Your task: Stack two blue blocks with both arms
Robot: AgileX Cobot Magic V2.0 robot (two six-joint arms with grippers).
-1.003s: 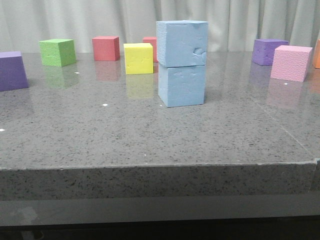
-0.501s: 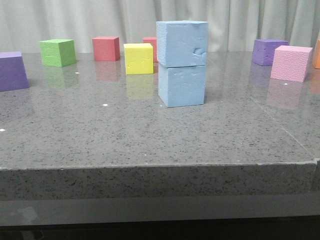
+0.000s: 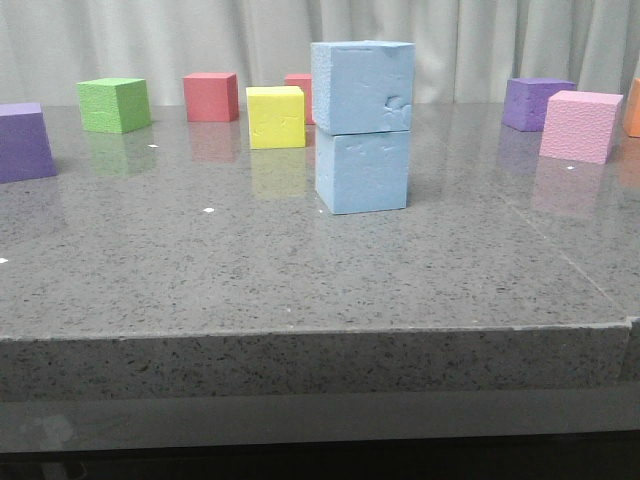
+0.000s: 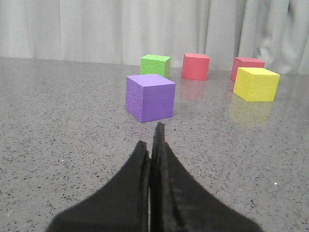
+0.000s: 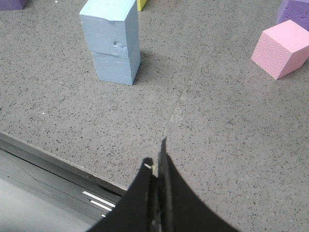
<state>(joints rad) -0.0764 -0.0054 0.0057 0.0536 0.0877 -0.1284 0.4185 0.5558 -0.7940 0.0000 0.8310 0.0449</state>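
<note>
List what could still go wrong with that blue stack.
1. The upper blue block sits slightly offset on the lower blue block, so a table bump might shift it.
2. The right gripper, shut and empty, hovers near the table edge facing the stack; a forward sweep could topple it.
3. The yellow cube stands close behind, limiting room for correction.

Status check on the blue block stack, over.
Left gripper shut, empty, facing the purple cube. Right gripper shut, empty, off the stack. Top blue block resting on bottom blue block. Nothing in the way.

Grey stone table (image 3: 200, 290), scattered foam cubes (image 3: 276, 117)
</note>
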